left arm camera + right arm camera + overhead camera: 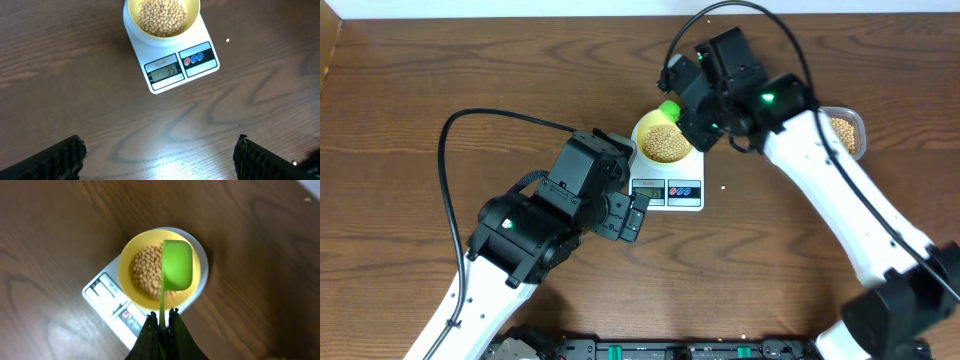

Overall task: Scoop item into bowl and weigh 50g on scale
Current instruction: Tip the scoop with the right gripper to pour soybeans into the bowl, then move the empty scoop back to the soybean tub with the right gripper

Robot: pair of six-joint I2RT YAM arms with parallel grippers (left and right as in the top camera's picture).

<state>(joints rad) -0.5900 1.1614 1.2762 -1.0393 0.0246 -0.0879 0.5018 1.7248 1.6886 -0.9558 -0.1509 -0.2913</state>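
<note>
The pale yellow bowl (663, 141) sits on the white scale (667, 192) and holds a heap of tan beans (664, 143). It also shows in the left wrist view (162, 15) and in the right wrist view (145, 275). The scale's display (163, 71) reads 35. My right gripper (164, 314) is shut on the handle of a green scoop (177, 265), held turned over above the bowl. My left gripper (160, 155) is open and empty, high over bare table in front of the scale.
A clear plastic tub (847, 131) with more beans stands at the right, behind my right arm. One loose bean (228, 40) lies on the table to the right of the scale. The table is dark wood.
</note>
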